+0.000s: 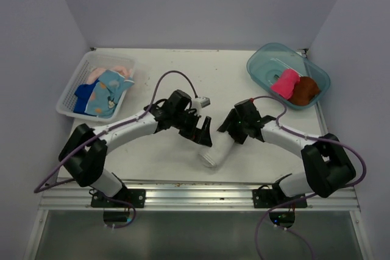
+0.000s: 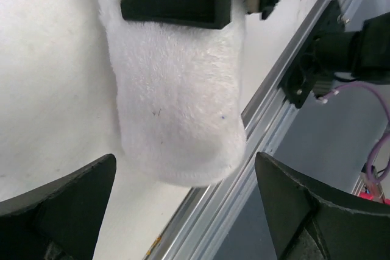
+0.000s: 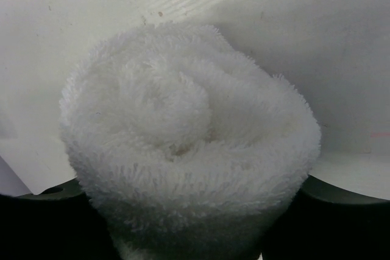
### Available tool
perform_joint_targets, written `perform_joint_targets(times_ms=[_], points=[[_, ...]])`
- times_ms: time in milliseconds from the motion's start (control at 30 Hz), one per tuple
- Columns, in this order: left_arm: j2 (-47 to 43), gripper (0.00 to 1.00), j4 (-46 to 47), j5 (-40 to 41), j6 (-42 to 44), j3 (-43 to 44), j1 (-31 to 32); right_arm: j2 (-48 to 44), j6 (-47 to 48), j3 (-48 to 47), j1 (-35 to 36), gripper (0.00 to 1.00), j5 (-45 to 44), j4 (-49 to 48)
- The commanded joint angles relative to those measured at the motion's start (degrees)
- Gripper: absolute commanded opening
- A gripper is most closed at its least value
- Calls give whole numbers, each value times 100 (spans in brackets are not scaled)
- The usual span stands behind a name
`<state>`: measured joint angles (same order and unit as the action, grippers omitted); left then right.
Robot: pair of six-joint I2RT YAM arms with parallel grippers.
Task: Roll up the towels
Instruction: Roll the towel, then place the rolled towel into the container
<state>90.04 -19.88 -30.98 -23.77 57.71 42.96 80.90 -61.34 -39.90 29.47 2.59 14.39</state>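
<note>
A rolled white towel (image 1: 215, 151) lies near the table's front edge. My right gripper (image 1: 228, 137) is shut on its upper end; in the right wrist view the roll's spiral end (image 3: 183, 144) fills the space between my jaws. My left gripper (image 1: 204, 135) is open just left of the roll, not touching it. In the left wrist view the roll (image 2: 177, 95) hangs ahead of my open fingertips (image 2: 79, 193). A hot pink roll (image 1: 284, 82) and a brown roll (image 1: 304, 90) lie in the teal tub (image 1: 262, 59). The printed light blue (image 1: 108, 92), royal blue (image 1: 82, 94) and peach (image 1: 113, 66) towels lie in the basket.
The white lattice basket (image 1: 73, 83) stands at the back left and the clear teal tub at the back right. The aluminium rail (image 1: 195, 190) runs along the table's front edge, close under the white roll. Grey walls close in the table on three sides.
</note>
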Motion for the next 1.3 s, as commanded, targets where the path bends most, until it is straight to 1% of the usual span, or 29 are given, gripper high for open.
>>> perform_joint_targets(times_ms=[0,100,167,233,333,400,433,500,533,600,700,733,767,800,833,867,900,933,967,1000,1033,1100,1133,1200,1233,1267], points=[[-829,99,-675,58,276,564,-568,92,456,-466,-178,24,276,152],[-1163,99,-886,-232,390,758,-1183,75,597,-668,-416,18,513,125],[-1321,99,-1053,-277,478,820,-1543,92,771,-922,-618,17,847,160],[-1410,99,-1150,-294,522,838,-1790,57,895,-1272,-828,16,1006,423],[-1568,99,-1089,-391,523,715,-1975,-30,1080,-1581,-1127,15,1182,652],[-1656,99,-975,-505,470,549,-2090,-40,1220,-1941,-1513,14,1366,801],[-1674,99,-922,-540,444,505,-2133,30,1291,-2282,-1785,13,1393,1028],[-1700,99,-913,-576,452,434,-2143,136,1528,-2661,-2058,12,1349,1441],[-1709,99,-913,-576,461,408,-2160,284,1581,-3029,-2338,12,1367,1513],[-1744,99,-913,-567,487,355,-2178,443,1687,-3382,-2630,13,1481,1627],[-1814,99,-825,-611,514,267,-2195,952,1801,-4164,-3227,13,1638,1724],[-1832,99,-807,-619,505,241,-2204,1102,1819,-4645,-3472,13,1683,1751],[-1841,99,-798,-654,496,214,-2204,1460,1836,-4902,-3579,13,1718,1777],[-1850,99,-790,-655,505,188,-2213,1629,1845,-5166,-3667,13,1684,1882],[-1850,99,-781,-663,496,170,-2213,1822,1862,-5682,-3799,13,1649,1909],[-1867,99,-772,-681,496,153,-2213,1989,1871,-5922,-3861,14,1613,1909],[-1867,99,-728,-733,479,48,-2222,2374,1863,-6176,-3922,14,1622,1927],[-1876,99,-519,-812,374,-40,-2222,2569,1845,-6666,-4019,14,1744,1936],[-1867,99,-378,-996,312,-145,-2222,2745,1845,-6915,-4054,14,1771,1962],[-1841,99,-150,-1050,242,-338,-2222,3121,1845,-7152,-4081,14,1763,2040],[-1806,99,-104,-1085,172,-392,-2222,3281,1871,-7633,-4125,14,1745,2111],[-1648,99,-95,-1112,162,-445,-2222,3615,1915,-8058,-4169,15,1745,2208],[-1561,99,-60,-1164,101,-489,-2222,3930,1889,-8434,-4195,15,1745,2208],[-1490,99,62,-1252,31,-515,-2222,4222,1837,-8779,-4213,16,1727,2191],[-1463,99,80,-1278,-39,-533,-2222,4589,1828,-9163,-4213,17,1727,2208],[-1393,99,98,-1287,-57,-524,-2222,4766,1810,-9385,-4213,17,1753,2252]])
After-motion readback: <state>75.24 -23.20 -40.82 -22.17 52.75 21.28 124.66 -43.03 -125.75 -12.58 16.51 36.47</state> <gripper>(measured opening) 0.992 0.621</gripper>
